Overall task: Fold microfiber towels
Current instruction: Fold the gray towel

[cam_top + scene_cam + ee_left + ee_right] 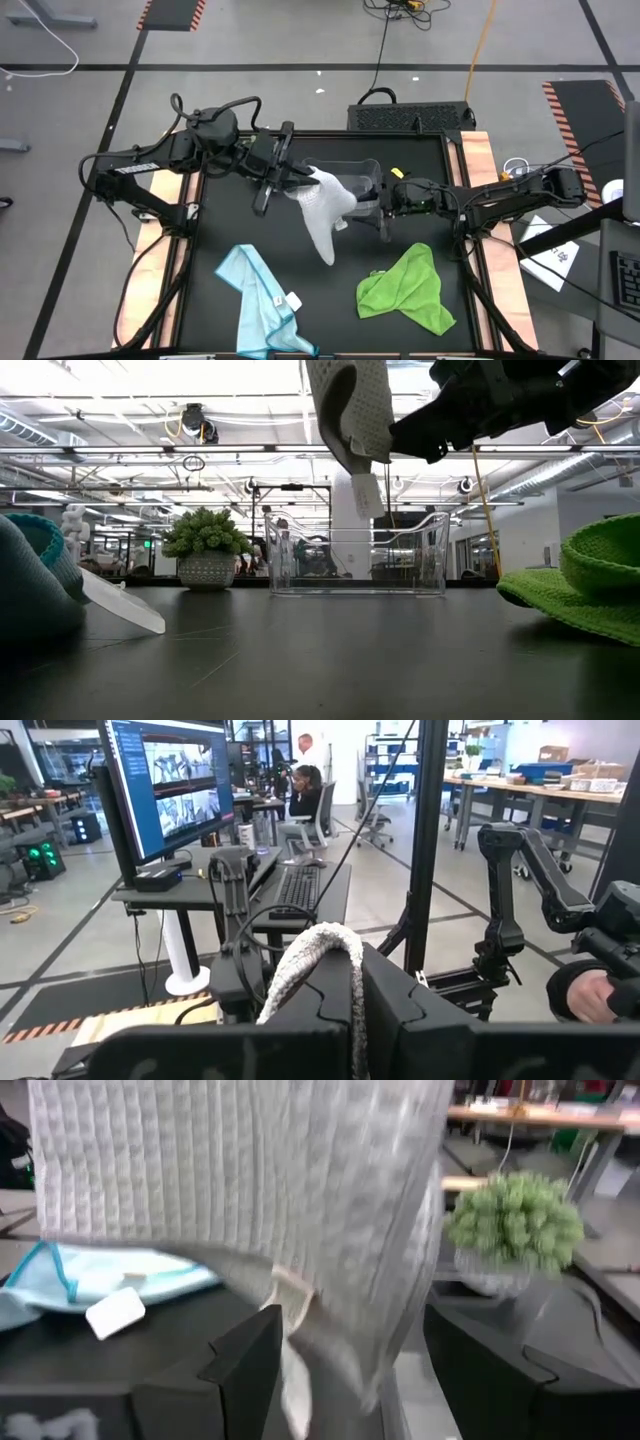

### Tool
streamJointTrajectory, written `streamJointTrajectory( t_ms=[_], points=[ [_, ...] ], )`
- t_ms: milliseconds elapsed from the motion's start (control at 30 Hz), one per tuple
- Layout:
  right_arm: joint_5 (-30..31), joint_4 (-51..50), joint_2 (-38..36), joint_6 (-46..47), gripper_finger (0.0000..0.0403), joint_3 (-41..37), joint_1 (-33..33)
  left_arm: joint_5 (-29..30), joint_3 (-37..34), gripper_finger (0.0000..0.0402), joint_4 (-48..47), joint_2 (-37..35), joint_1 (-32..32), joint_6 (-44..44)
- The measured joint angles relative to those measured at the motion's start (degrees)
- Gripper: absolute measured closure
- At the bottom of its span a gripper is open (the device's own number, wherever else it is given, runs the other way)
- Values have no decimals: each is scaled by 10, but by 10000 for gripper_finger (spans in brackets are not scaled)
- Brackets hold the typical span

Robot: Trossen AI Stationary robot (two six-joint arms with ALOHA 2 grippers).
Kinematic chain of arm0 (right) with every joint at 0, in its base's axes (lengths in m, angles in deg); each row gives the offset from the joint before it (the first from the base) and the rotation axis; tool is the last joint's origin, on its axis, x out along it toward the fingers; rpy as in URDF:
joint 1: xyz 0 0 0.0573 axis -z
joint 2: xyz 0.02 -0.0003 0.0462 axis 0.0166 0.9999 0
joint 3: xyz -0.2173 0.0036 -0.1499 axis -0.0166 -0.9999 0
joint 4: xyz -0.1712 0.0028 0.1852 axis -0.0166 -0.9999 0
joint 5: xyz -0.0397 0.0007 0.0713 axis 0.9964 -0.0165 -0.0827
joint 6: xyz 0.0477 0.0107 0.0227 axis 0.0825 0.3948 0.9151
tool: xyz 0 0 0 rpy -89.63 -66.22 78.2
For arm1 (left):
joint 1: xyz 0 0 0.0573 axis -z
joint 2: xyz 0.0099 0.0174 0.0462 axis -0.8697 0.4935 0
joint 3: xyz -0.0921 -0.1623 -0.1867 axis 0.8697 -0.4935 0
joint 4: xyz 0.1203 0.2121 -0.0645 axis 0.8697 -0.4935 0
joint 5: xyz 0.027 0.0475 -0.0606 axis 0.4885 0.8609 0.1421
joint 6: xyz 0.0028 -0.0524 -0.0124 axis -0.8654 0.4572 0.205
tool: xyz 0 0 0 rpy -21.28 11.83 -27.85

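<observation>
Dark desk (pixel 330 290): left gripper (pixel 292 183) fingers clamped on white towel (pixel 328 205), hanging above mid-desk; right gripper (pixel 385 205) fingers spread around its lower edge. Blue towel (pixel 262 300) and green towel (pixel 408 288) lie near front edge.

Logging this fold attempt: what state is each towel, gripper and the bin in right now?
white towel: hanging in the air, pinched by the left gripper
left gripper: shut on white towel
right gripper: open
blue towel: crumpled on table
green towel: crumpled on table
clear bin: upright
</observation>
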Motion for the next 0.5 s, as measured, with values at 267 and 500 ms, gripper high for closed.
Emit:
streamJointTrajectory(
  t_ms=[267,500],
  points=[
    [-15,34,27,-4,263,0,0,-1,0,398,5,0,1,-5],
    [-32,39,25,-31,392,0,0,-2,0,397,-6,0,7,-12]
  ],
)
